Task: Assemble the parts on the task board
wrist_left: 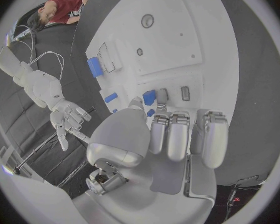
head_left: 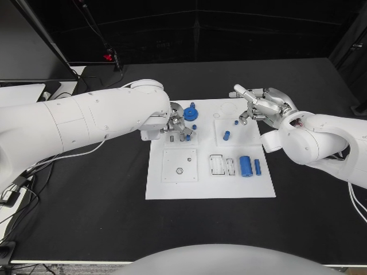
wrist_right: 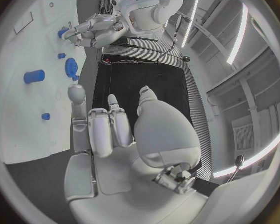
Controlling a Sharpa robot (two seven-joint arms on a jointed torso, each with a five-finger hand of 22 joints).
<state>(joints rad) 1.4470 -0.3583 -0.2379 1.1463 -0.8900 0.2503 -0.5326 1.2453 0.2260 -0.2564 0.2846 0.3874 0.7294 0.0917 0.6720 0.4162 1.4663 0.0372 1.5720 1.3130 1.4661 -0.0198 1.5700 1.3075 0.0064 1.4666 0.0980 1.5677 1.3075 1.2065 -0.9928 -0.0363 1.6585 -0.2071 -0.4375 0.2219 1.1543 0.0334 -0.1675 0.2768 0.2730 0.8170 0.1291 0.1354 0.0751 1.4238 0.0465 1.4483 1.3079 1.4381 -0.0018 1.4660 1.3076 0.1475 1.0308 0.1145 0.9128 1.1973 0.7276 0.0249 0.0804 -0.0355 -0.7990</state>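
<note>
Parts lay on the white task board (head_left: pixel 171 186) at the black counter's (head_left: pixel 84 212) centre: a blue cylinder (head_left: pixel 245 165) at four o'clock, a blue gear (head_left: pixel 190 113) at eleven. Left robot hand (head_left: pixel 178 127) curled over a small blue part (wrist_left: pixel 149 96); whether it pinched it, I cannot tell. Right robot hand (head_left: pixel 262 106) hovered spread, holding nothing.

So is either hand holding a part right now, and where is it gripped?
The right hand holds nothing, its fingers apart above the task board. The left hand is down among the blue parts; whether it grips one cannot be told.
</note>
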